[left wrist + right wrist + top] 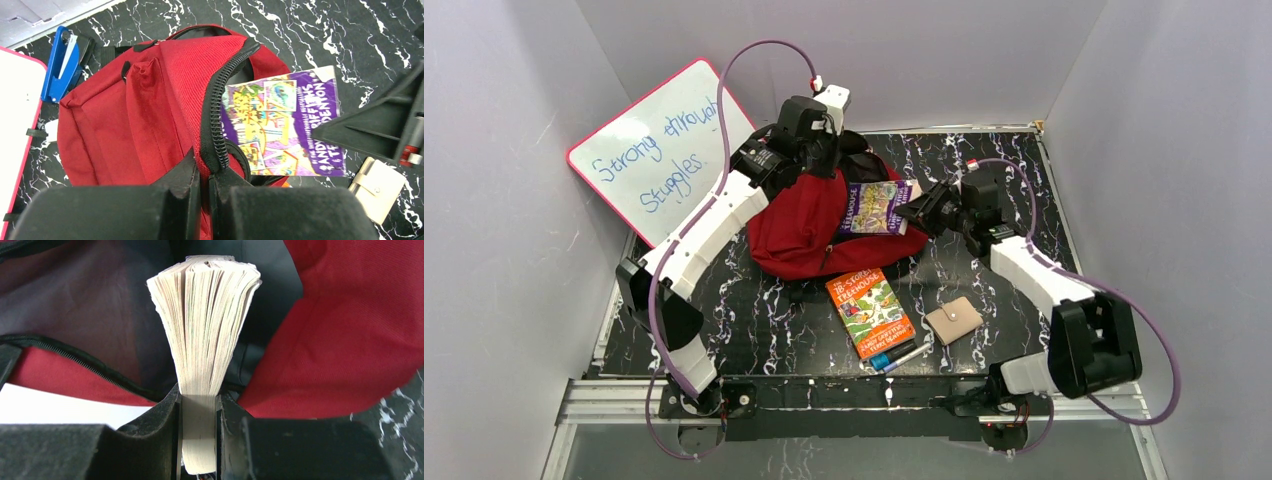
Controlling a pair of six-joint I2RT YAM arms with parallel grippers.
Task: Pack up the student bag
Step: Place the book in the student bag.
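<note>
The dark-red student bag (809, 225) lies mid-table with its main zip open. My left gripper (829, 140) is shut on the bag's zipper edge (210, 165) at the far side and holds the opening up. My right gripper (921, 212) is shut on a purple paperback book (876, 208) and holds it at the bag's mouth, its far end over the opening. In the right wrist view the book's page edges (202, 325) point into the bag's dark lining (100, 305). The book also shows in the left wrist view (282, 122).
An orange paperback (870, 312), markers (896, 355) and a beige wallet (953, 320) lie in front of the bag. A whiteboard (656, 150) leans at the back left. A blue stapler (59, 65) lies beside the bag.
</note>
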